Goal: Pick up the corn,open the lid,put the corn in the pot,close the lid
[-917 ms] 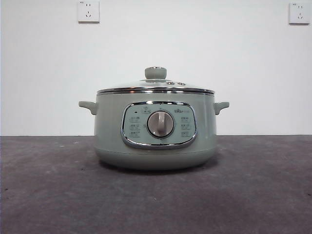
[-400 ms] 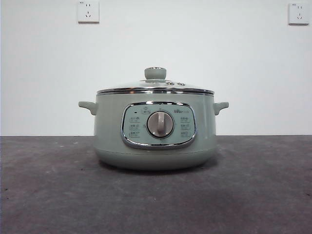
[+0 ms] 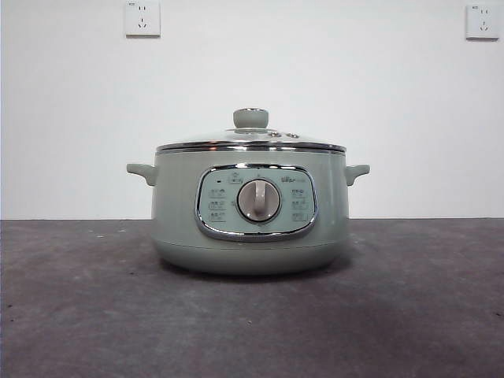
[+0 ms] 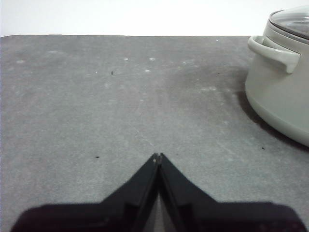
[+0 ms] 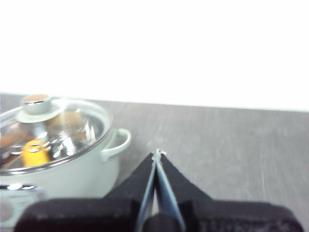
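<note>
Inside lidded pot (image 5: 58,164), corn (image 5: 35,152), beside closed right gripper (image 5: 158,155)

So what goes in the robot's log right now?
lid: on pot | corn: yellow, seen inside through lid | left claw: shut, empty | right claw: shut, empty

My right gripper (image 5: 157,155), jaws together, sits beside the pot (image 5: 72,169); corn (image 5: 35,152) shows yellow under the lid (image 5: 53,133), at nine o'clock.

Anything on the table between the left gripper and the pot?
No. In the left wrist view, only bare grey table separates the shut left gripper from the pot, which has its lid on.
</note>
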